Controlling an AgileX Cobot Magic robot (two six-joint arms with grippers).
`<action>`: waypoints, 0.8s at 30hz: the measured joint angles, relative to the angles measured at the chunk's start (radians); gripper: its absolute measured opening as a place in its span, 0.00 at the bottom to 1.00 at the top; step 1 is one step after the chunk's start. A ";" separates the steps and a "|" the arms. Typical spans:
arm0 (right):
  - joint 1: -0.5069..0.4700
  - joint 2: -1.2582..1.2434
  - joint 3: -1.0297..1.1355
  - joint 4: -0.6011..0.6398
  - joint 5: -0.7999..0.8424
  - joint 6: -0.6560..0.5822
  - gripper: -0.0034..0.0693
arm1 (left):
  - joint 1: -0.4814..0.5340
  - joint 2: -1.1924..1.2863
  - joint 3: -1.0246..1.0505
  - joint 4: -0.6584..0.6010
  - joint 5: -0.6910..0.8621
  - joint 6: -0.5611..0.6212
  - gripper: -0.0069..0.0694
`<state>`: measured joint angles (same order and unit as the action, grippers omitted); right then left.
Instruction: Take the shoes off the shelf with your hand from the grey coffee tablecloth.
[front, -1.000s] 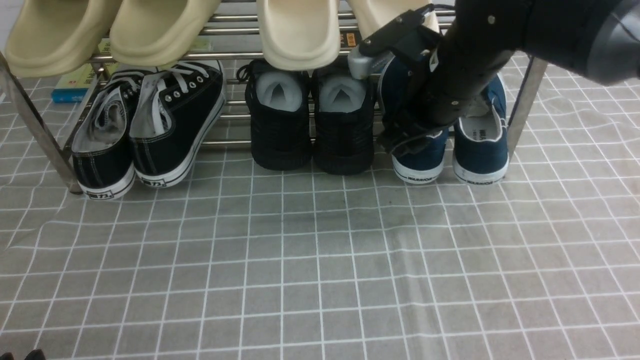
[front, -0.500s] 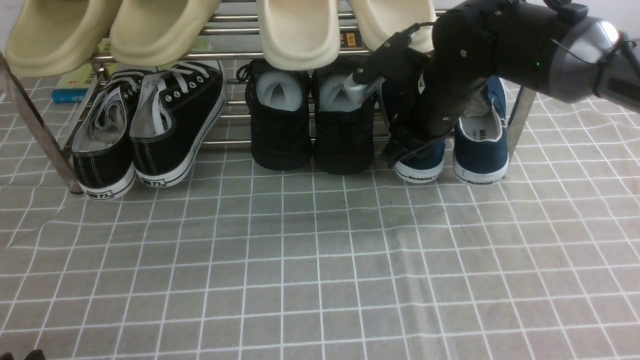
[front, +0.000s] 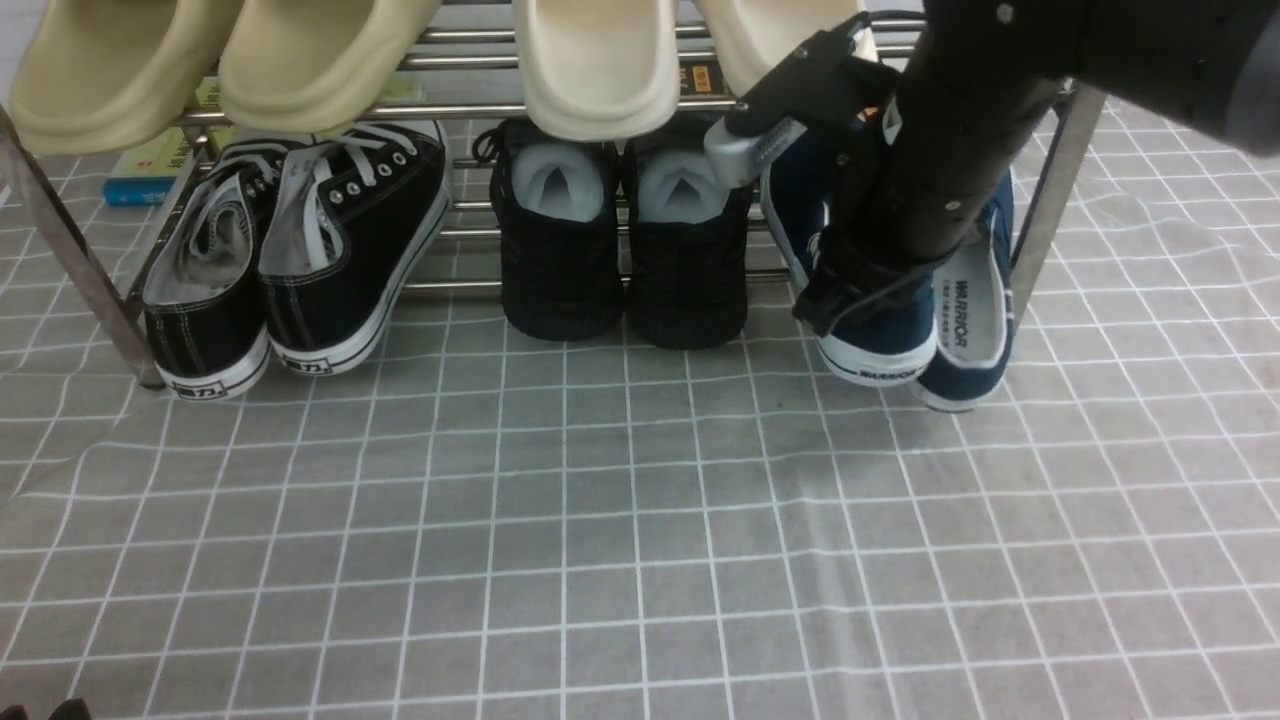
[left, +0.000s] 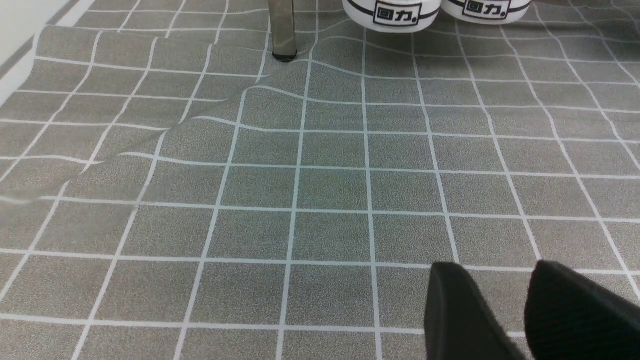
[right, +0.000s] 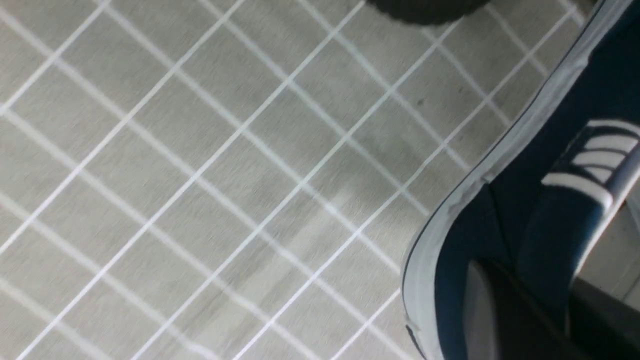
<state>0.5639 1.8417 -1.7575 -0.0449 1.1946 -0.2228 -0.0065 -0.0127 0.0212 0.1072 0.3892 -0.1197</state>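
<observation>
One navy shoe gripped, right end effector (front: 850, 288) tips hidden, shelf (front: 1055, 200) cropped

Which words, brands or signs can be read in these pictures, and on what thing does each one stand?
"WARRIOR": grey insole of one of the navy-blue canvas slip-on shoes.
"WARRIOR": white rubber heel strip of the other one.
"回力": white heel label on each of the black lace-up canvas sneakers.
Too small to read: orange tag between the bars of the shiny steel shelf; blue-green book.
</observation>
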 joint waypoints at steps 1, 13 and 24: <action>0.004 -0.010 0.000 0.004 0.016 0.000 0.12 | 0.000 0.000 0.000 0.000 0.000 0.000 0.41; 0.082 -0.131 0.048 0.071 0.069 0.056 0.12 | 0.000 0.000 0.000 0.000 0.000 0.000 0.41; 0.158 -0.288 0.295 0.161 0.072 0.113 0.12 | 0.000 0.000 0.000 0.000 0.000 0.000 0.41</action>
<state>0.7221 1.5535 -1.4628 0.1157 1.2668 -0.1101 -0.0065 -0.0127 0.0212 0.1072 0.3892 -0.1197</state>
